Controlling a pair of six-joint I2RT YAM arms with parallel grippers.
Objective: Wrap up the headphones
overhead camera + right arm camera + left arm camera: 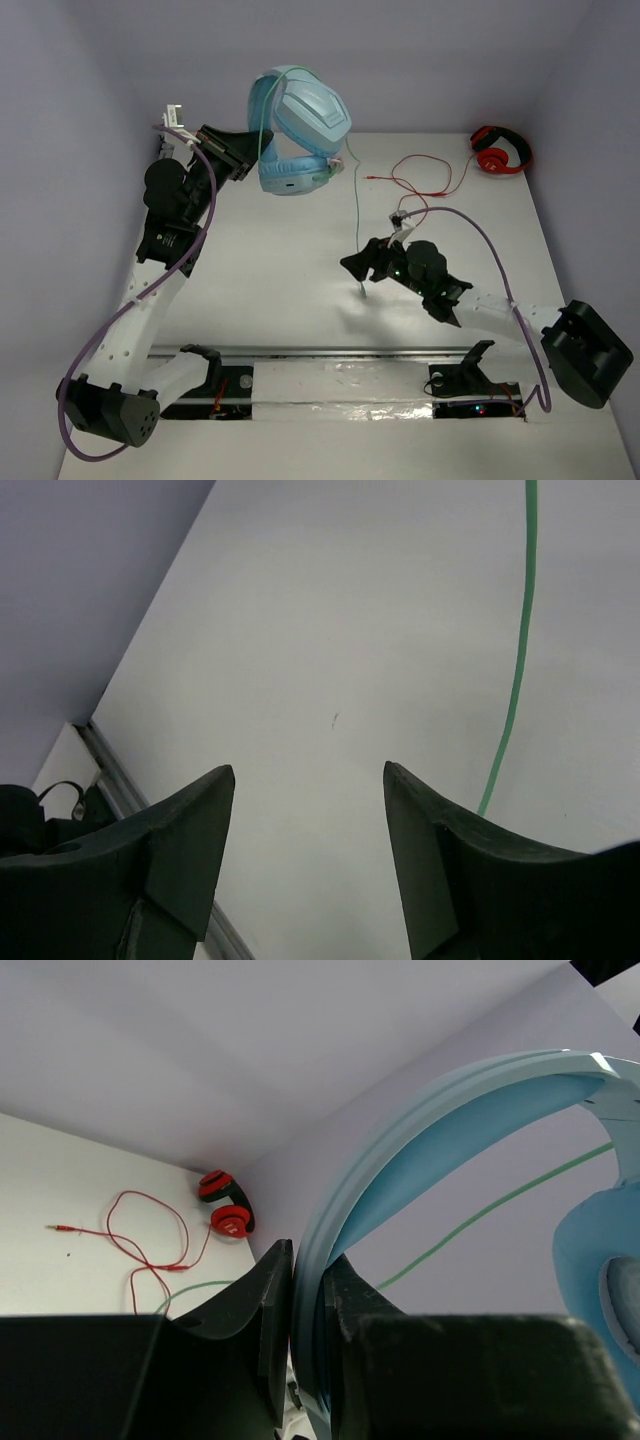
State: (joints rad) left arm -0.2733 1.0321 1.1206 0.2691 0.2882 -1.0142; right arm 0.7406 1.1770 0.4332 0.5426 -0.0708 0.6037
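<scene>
The light blue headphones (pixel 298 130) hang in the air at the back of the table. My left gripper (pixel 243 158) is shut on their wide headband (pixel 440 1120), which stands pinched between the two black fingers in the left wrist view, where that gripper (pixel 310 1255) fills the bottom. A thin green cable (pixel 357 215) drops from the cups to the table. My right gripper (pixel 358 270) is open near the cable's lower end. In the right wrist view the green cable (pixel 518 660) runs just outside the right finger, and nothing lies between the jaws of the right gripper (pixel 310 780).
Small red headphones (pixel 500 152) lie at the back right corner, their red cable (pixel 425 182) looping across the table towards the middle. A metal rail (pixel 330 352) crosses the near edge by the arm bases. Purple walls close in the back and sides.
</scene>
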